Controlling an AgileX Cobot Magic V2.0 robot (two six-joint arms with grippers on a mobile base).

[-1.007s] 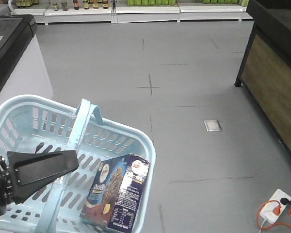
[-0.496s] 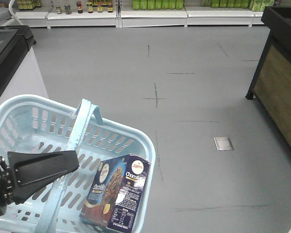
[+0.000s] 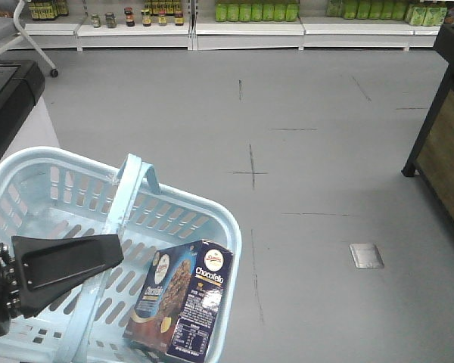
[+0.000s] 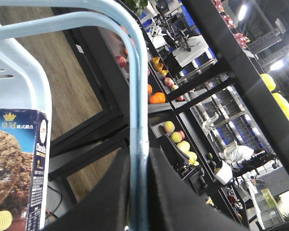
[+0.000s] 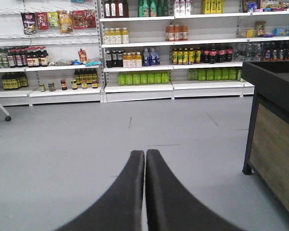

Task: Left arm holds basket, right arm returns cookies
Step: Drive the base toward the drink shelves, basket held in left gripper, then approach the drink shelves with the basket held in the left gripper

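Cookies (image 3: 183,302) in basket (image 3: 60,156), right of handle (image 3: 125,195); shelves (image 3: 250,27) far behind.

The pale blue slotted basket (image 3: 212,219) has its flat handle (image 3: 130,189) raised, with the left gripper (image 4: 138,192) clamped on it, a black finger on either side. The navy Danisa Chocofello cookie box (image 3: 183,299) stands tilted in the basket's near right corner, leaning on the rim, cookie picture facing up.

Grey shop floor (image 3: 325,151), stocked white shelves (image 5: 135,62), wooden-sided black counter (image 5: 274,144)
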